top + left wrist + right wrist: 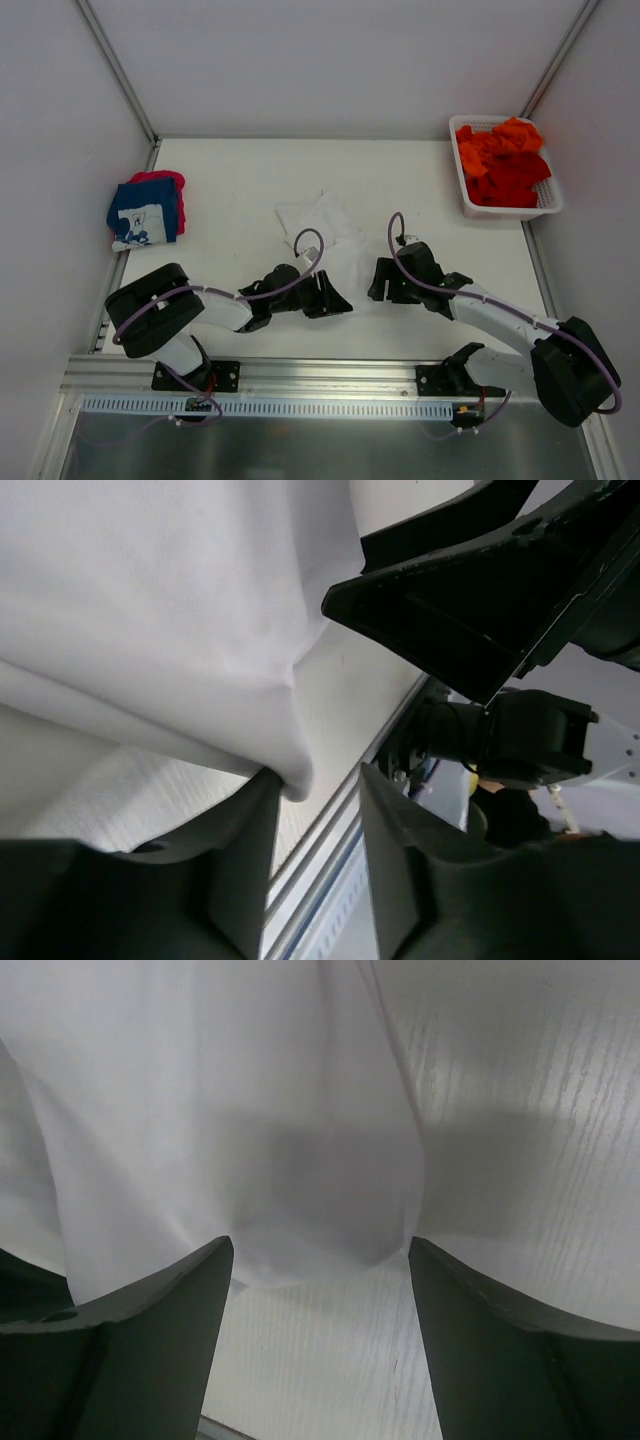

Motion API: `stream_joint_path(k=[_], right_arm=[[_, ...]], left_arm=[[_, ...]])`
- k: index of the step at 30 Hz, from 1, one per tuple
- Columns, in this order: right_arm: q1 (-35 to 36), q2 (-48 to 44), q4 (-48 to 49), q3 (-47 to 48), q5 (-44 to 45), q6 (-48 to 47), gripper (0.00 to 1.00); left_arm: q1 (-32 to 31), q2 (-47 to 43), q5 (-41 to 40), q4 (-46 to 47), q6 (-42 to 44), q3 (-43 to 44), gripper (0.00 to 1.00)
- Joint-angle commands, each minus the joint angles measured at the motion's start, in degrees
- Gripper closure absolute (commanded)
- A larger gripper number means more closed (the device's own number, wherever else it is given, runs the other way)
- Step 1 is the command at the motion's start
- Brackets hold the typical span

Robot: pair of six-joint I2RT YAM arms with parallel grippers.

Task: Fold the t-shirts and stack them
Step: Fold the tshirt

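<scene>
At the middle of the table: white tee, crumpled, not folded, lying flat on the surface. Its near edge reaches toward the arm bases.

Left gripper sits low at the tee's near-left edge. Left wrist view: its fingers stand partly apart with a clear gap between them. A corner of the tee hangs into that gap and touches the inner face of one finger. The cloth is not pinched.

Right gripper sits at the tee's near-right edge, just beside the left one. Right wrist view: its fingers are spread wide. A rounded fold of the tee lies between them on the table. No clamp on the cloth that I can see.

Far left of the white tee, well apart: a small folded pile. Navy tee with white print is on top. Pink-red tee is beneath, showing along the far and right edges.

Far right of the white tee, well apart, at the back corner: white basket. It holds a loose heap, orange tee over red tee, both unfolded. Cannot tell how many garments are in the heap.
</scene>
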Motion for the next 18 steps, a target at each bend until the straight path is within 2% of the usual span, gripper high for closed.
stream_joint_path(k=[1,2,7,8,13,15,16,18], right_arm=[[0.22,-0.13,-1.38,1.46,1.48,-0.28,0.26],[0.22,0.66,-0.76,1.46,1.05,-0.37,0.29],[0.31,2.95,0.65,1.28,-1.33,-0.19,0.38],[0.4,3.21,0.91,1.37,-1.42,-0.19,0.39],[0.58,3.74,1.0,1.46,-1.51,-0.2,0.47],[0.58,3.74,0.91,1.54,-1.59,-0.28,0.55],[0.58,3.91,1.0,1.63,-1.68,-0.37,0.69],[0.66,4.18,1.0,1.72,-1.68,-0.37,0.81]], left_arm=[[-0.8,-3.14,-2.35,-8.9,3.91,2.72,0.66],[-0.8,-3.23,-2.26,-9.17,4.08,2.8,0.69],[-0.89,-2.18,-2.0,-9.52,3.73,2.8,0.72],[-0.89,-2.18,-2.09,-9.61,3.82,2.8,0.76],[-0.89,-2.18,-2.09,-11.71,4.52,3.42,0.77],[-0.89,-2.26,-2.17,-12.59,4.87,3.95,0.78],[-0.89,-2.53,-2.17,-12.95,5.22,4.12,0.78],[-0.89,-2.79,-2.35,-14.53,5.49,4.65,0.78]])
